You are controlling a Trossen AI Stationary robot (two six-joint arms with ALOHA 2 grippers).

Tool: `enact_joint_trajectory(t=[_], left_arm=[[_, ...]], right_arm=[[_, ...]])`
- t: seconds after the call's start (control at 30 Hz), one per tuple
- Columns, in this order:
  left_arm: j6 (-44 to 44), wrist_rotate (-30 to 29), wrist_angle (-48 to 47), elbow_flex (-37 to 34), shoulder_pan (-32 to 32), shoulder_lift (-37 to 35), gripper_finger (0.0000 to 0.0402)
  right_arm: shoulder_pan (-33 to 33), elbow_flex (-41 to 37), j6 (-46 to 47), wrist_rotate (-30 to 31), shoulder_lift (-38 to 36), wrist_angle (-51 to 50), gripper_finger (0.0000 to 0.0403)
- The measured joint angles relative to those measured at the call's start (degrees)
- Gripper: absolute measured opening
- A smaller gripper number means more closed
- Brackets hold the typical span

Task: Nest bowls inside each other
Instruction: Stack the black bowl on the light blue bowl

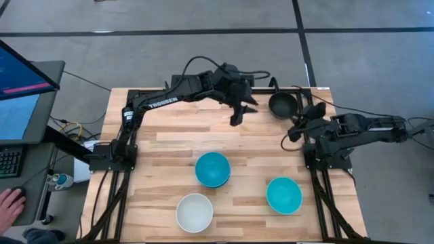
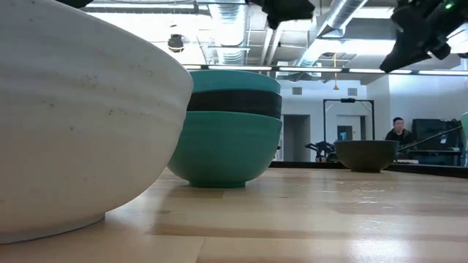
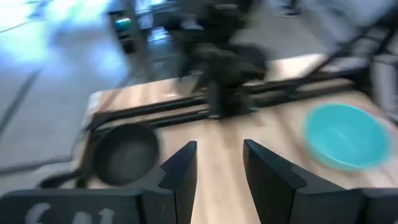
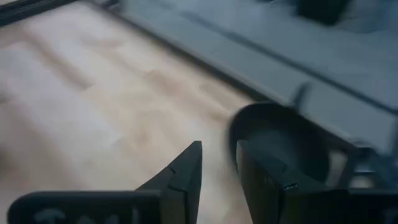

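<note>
A black bowl stands upright on its base near the table's far right edge. A stack of nested bowls, bright cyan on top, then black, then teal, stands mid-table. A white bowl and a single cyan bowl rest near the front edge. My left gripper hangs open above the table, left of the black bowl, with nothing between its fingers. My right gripper is open in the air just near-side of the black bowl.
A monitor and keyboard stand off the table's left side, where a person's hand rests. Cables run along the far edge. Bare wood lies between the stack and the black bowl.
</note>
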Motion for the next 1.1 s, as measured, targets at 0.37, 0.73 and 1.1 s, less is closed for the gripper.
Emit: enact_joint_trajectory(t=[0.37, 0.73, 1.1], left_arm=[[-1.1, 12.7, 0.9, 0.1, 0.7, 0.0, 0.0121], [-0.8, -5.4, 1.9, 0.1, 0.5, 0.0, 0.0121], [1.4, -6.6, 2.0, 0.1, 0.6, 0.0, 0.0121]], right_arm=[[-15.5, 0.0, -4.3, -3.0, 3.4, 2.2, 0.0124], [-29.4, 0.0, -21.2, -14.3, 17.6, 6.3, 0.0124], [-39.6, 0.0, -40.3, -24.2, 29.3, 9.4, 0.0124]])
